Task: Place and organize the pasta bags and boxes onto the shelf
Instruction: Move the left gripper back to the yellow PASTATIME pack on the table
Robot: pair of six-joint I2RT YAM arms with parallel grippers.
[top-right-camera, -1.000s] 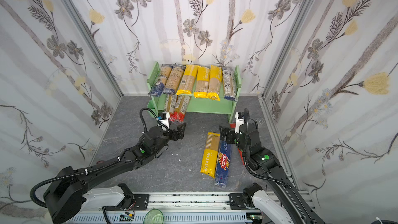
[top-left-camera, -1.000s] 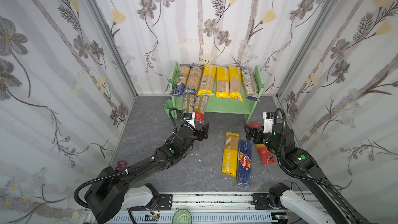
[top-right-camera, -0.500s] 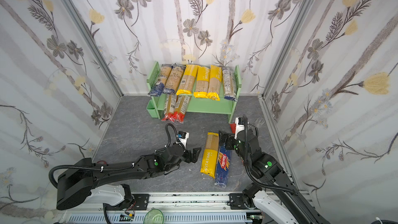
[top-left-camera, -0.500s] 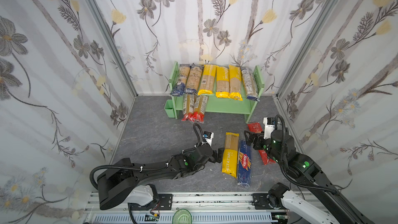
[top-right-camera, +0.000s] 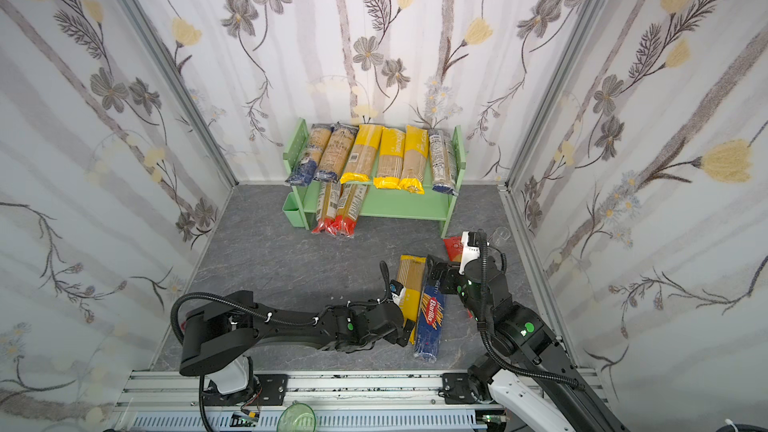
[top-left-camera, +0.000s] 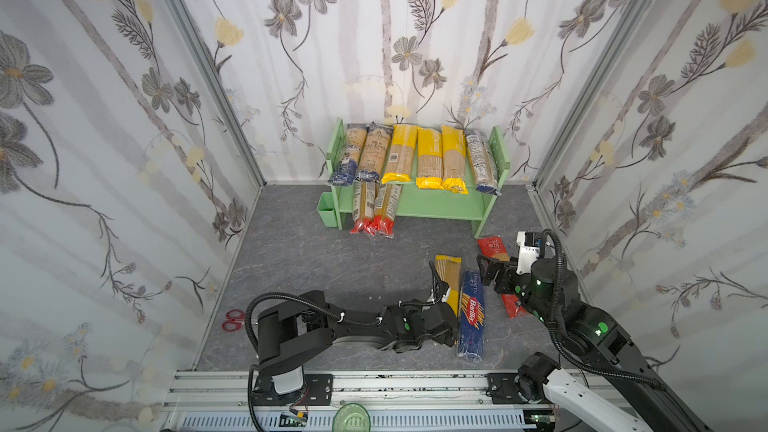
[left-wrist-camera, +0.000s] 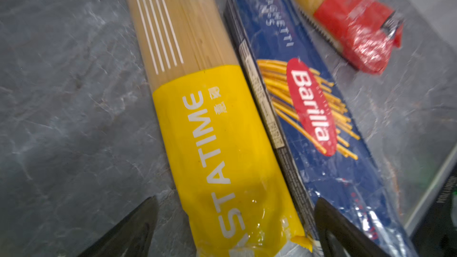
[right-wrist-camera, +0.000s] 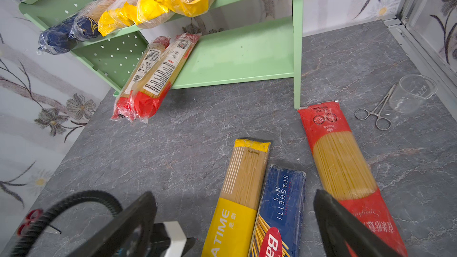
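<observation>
The mint-green shelf (top-left-camera: 440, 206) (right-wrist-camera: 237, 58) stands at the back wall. Several pasta bags lie on its top board, and two red-ended bags (top-left-camera: 373, 211) (right-wrist-camera: 153, 75) lean out of its lower board. On the floor lie a yellow-ended bag (top-left-camera: 449, 280) (left-wrist-camera: 210, 110), the dark-blue Barilla box (top-left-camera: 471, 313) (left-wrist-camera: 309, 110) right beside it, and a red-ended bag (top-left-camera: 492, 246) (right-wrist-camera: 343, 166), partly hidden under my right arm. My left gripper (top-left-camera: 452, 324) (left-wrist-camera: 236, 199) is open, its fingers either side of the yellow bag's near end. My right gripper (top-left-camera: 488, 274) (right-wrist-camera: 235, 194) hangs open above those two.
A small green cup (top-left-camera: 328, 209) hangs at the shelf's left side. Red scissors (top-left-camera: 232, 320) lie by the left wall. Steel forceps (right-wrist-camera: 378, 111) and a clear measuring cup (right-wrist-camera: 413, 92) sit near the right wall. Flowered walls close three sides.
My left arm has swung from the shelf's lower board down and right to the yellow bag's near end. The right arm has shifted slightly towards the front. Both grippers stayed open.
</observation>
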